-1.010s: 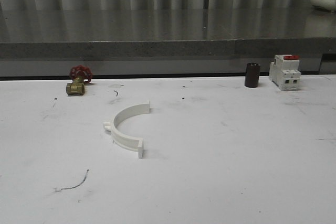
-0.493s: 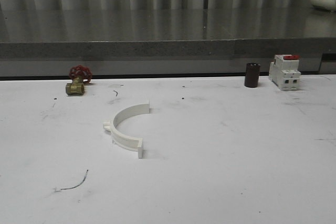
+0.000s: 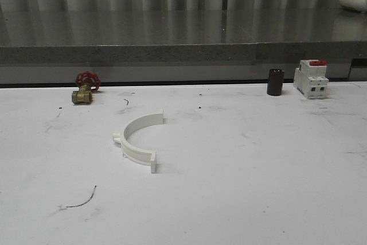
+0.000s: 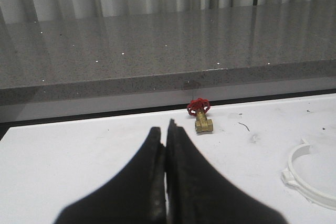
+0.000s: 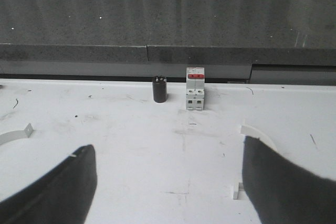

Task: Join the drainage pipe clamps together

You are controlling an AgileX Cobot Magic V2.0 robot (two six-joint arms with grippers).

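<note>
Farthest left of the first clamp half (image 3: 137, 139) sits a brass valve (image 3: 85, 88) with a red wheel, by the table's back edge. My left gripper (image 4: 167, 135) is pinched closed on nothing. From its wrist camera the valve is ahead of it, and the first clamp half lies forward and off to its right, well apart from the fingertips.

This half lies flat on the white table (image 3: 246, 199). Its curve bulges toward the valve side, where a small tab sticks out, and its open mouth faces right. The line joining its two flanged ends runs roughly front to back.

Right of it, my right gripper (image 5: 168, 182) is spread wide and empty. The second clamp half (image 5: 260, 139) lies just beside its right finger (image 5: 283, 187), partly hidden behind it, so I cannot read its full curve or which way its mouth faces. Far right of the first half, at the back edge, stand a dark cylinder (image 3: 275, 82) and the breaker (image 3: 311, 78).

I judge each arm is nearer its own half. The mouths must face each other, flanges aligned, before they are pressed together.
</note>
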